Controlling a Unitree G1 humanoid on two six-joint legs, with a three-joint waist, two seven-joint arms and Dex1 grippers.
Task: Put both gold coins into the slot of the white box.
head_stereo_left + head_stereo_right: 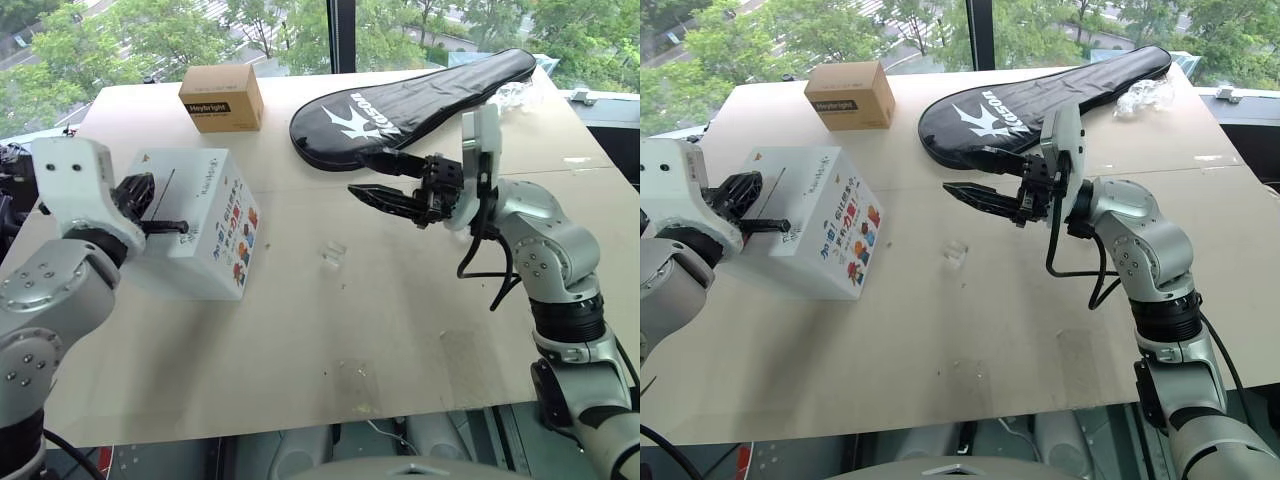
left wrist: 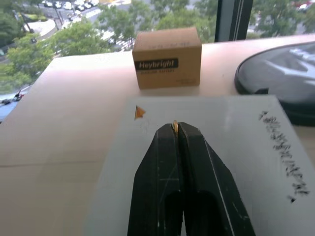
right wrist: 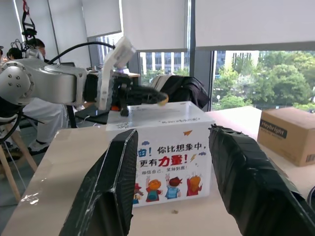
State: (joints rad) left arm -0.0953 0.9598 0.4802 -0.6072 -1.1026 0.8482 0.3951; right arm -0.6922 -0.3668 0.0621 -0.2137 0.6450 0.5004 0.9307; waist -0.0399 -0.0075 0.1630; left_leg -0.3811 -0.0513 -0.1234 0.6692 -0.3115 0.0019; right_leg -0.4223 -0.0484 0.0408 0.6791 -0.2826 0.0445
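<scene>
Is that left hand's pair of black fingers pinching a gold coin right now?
Yes, the left fingers are shut together over the white box, with a gold coin wedged edge-up at their tips.

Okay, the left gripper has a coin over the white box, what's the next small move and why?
Probably ease the left gripper toward the thin dark slot and line up the small gold coin. Its black fingers are shut on the coin edge-up above the white carton box, and the slit seems to lie just below.
</scene>
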